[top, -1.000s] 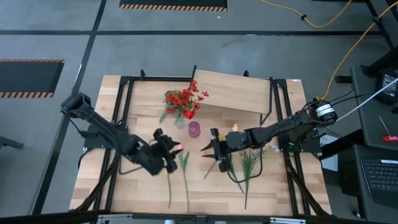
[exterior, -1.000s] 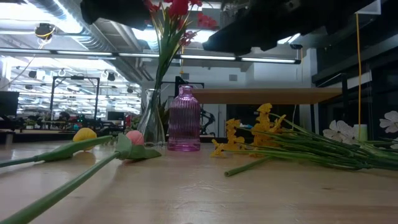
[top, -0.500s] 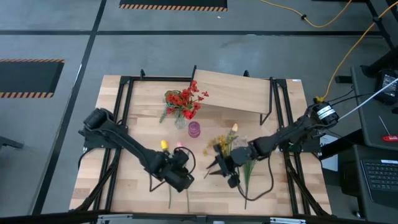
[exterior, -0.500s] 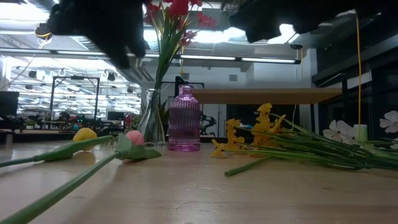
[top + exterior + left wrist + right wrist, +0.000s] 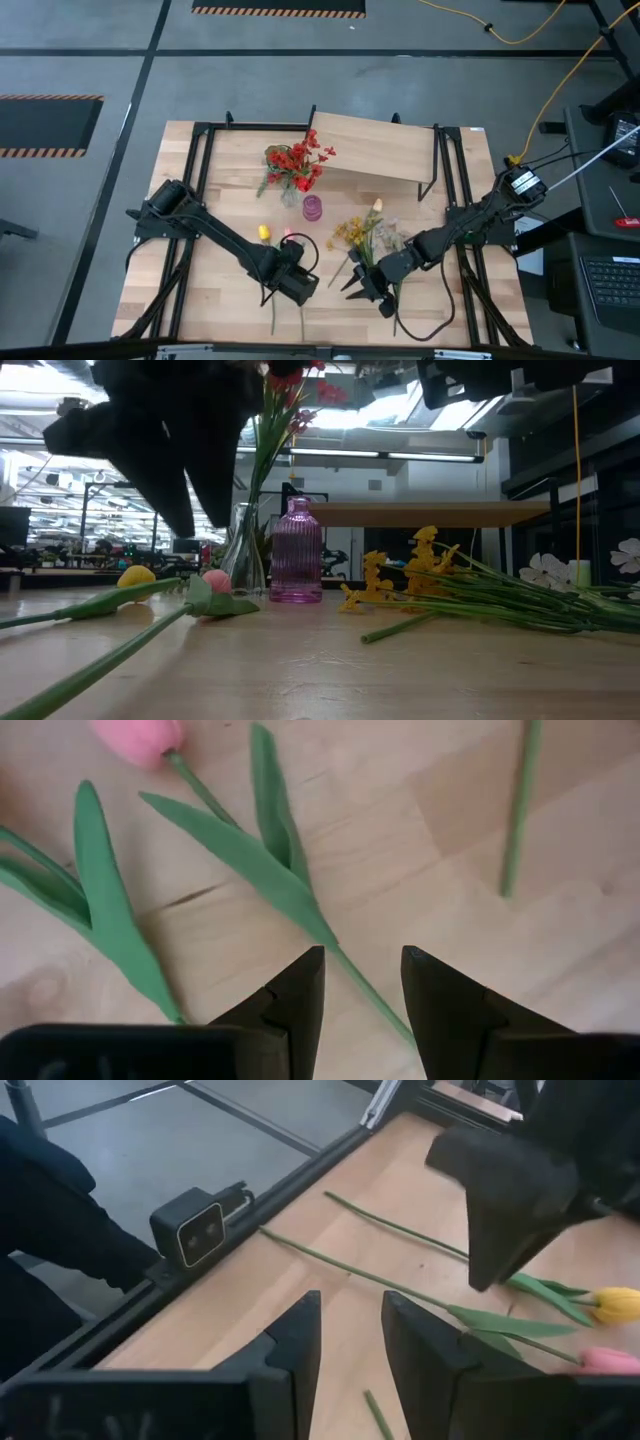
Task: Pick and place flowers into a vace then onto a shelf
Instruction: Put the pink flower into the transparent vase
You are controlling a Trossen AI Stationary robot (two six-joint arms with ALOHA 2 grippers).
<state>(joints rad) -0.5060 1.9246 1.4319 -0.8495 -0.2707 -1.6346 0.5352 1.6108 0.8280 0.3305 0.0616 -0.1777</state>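
Two tulips lie flat on the table, a yellow one [image 5: 264, 232] and a pink one [image 5: 288, 236], their stems running toward the near edge. My left gripper [image 5: 296, 286] hangs open above the pink tulip's stem [image 5: 372, 992], pointing down, one finger on either side of it and clear of it [image 5: 180, 460]. My right gripper [image 5: 366, 286] stands open in the air, right of the left one, with nothing between its fingers [image 5: 352, 1342]. A bunch of yellow and cream flowers [image 5: 358, 230] lies on the table. The purple vase [image 5: 313, 208] stands beside a glass vase of red flowers [image 5: 293, 165]. The shelf [image 5: 375, 146] stands at the far side.
White blossoms [image 5: 545, 570] and long green stems [image 5: 500, 600] lie toward the table's right. A small black camera [image 5: 200, 1230] sits on the near edge frame. Black frame rails [image 5: 200, 180] run along both sides. Bare wood lies at the near left.
My left gripper has moved toward the table's near edge and down, rolling and tipping until it points down over the pink tulip's stem. My right gripper has swung toward the near edge, staying at about the same height. The flowers have not moved.
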